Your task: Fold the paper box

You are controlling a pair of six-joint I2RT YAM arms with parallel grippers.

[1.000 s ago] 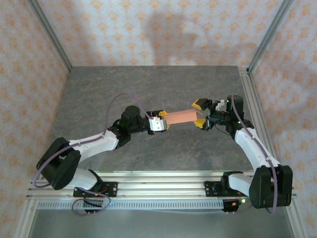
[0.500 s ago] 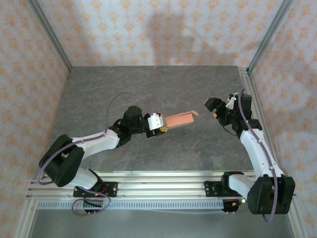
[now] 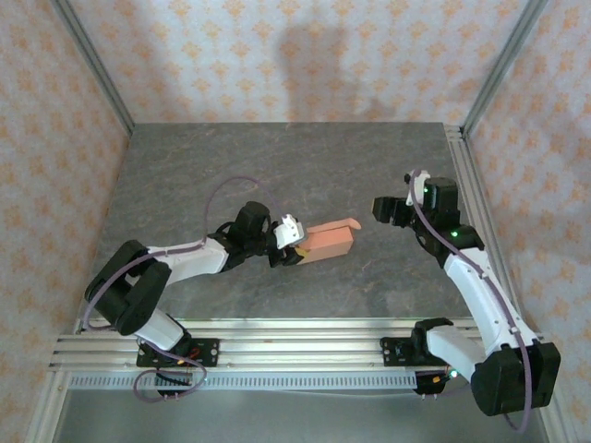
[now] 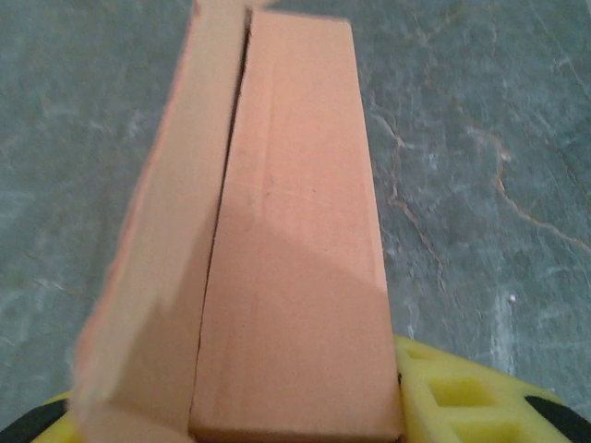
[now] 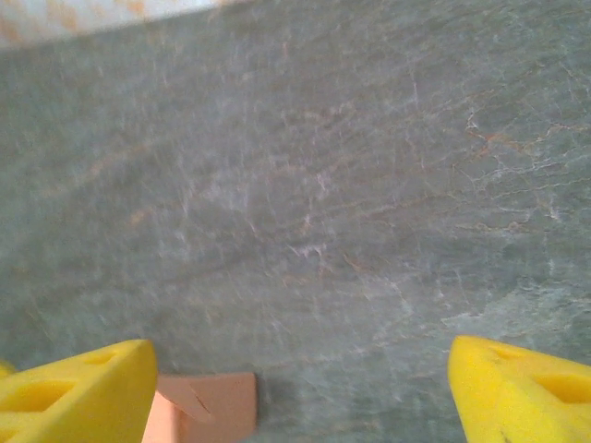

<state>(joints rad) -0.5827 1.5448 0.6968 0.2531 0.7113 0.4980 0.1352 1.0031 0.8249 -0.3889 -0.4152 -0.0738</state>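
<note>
Inspector: Rail at the near edge, both arm bases on it. Left side first.

Clerk: Left arm reaches low across the table toward the centre. The left gripper is clamped on the near end of the box. In the wrist view one yellow finger presses the right face of the card.

Inspector: Condition of the box?

Clerk: Salmon-orange card, a long flat block pointing away from the left gripper toward the right arm. A long seam runs its length, and the left panel stands slightly off the body. At the far end a flap juts out, not tucked. Whether the underside rests on the table, I cannot tell.

Inspector: Right side?

Clerk: The right gripper sits apart from the box, just past the flap end, facing it. Its jaws stand wide, nothing between them. The right wrist view has both yellow fingers at the bottom corners, bare stone between, and a corner of the box low at the left.

Inspector: Beyond that?

Clerk: Grey marbled surface, then patterned walls.
</note>
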